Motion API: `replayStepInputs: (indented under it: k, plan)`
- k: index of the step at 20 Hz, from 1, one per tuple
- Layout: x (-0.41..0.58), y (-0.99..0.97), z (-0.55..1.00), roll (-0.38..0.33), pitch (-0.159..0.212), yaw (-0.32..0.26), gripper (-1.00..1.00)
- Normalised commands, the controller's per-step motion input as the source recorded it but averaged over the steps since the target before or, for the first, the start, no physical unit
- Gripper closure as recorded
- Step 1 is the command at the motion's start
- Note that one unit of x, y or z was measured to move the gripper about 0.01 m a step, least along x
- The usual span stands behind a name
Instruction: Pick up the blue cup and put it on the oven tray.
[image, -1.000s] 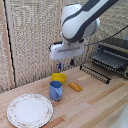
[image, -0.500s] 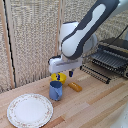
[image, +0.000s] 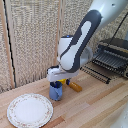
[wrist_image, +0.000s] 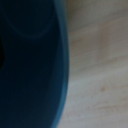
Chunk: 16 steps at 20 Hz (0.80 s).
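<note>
Here the arm reaches down from the upper right of the exterior view, and its gripper (image: 56, 84) sits low over the blue cup (image: 56, 92), which stands upright on the wooden table (image: 95, 107) just left of centre in the lower half of that frame. The approach is from straight above, presumably so the fingers can straddle the cup's rim or wall. The claw is open, not yet closed on the cup. The wrist view is filled by a dark blue curved surface, most likely the cup (wrist_image: 30, 65) very close to the lens, with bare wood beside it. The cup appears to rest on the table, not lifted. A yellow-orange object (image: 74, 86) lies just beside the cup toward the exterior view's right, partly hidden by the arm; its closeness leaves little side room. A round white plate (image: 29, 110) lies near the cup at lower left. The oven tray (image: 109, 60), a dark wire rack, juts from the toaster oven (image: 116, 44) at the right edge, well apart from the cup, pulled out so a cup can be set on it from above.
</note>
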Motion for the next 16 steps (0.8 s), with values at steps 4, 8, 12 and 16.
replayStepInputs:
  k: [4, 8, 12, 16]
  plan:
    - [0.000, 0.07, -0.20, -0.012, 0.000, 0.001, 1.00]
    - [0.000, 0.12, -0.08, -0.015, 0.000, 0.000, 1.00]
    - [0.011, 0.04, -0.08, 0.000, -0.034, 0.000, 1.00]
    - [0.006, 0.00, 0.01, 0.000, -0.145, -0.017, 1.00]
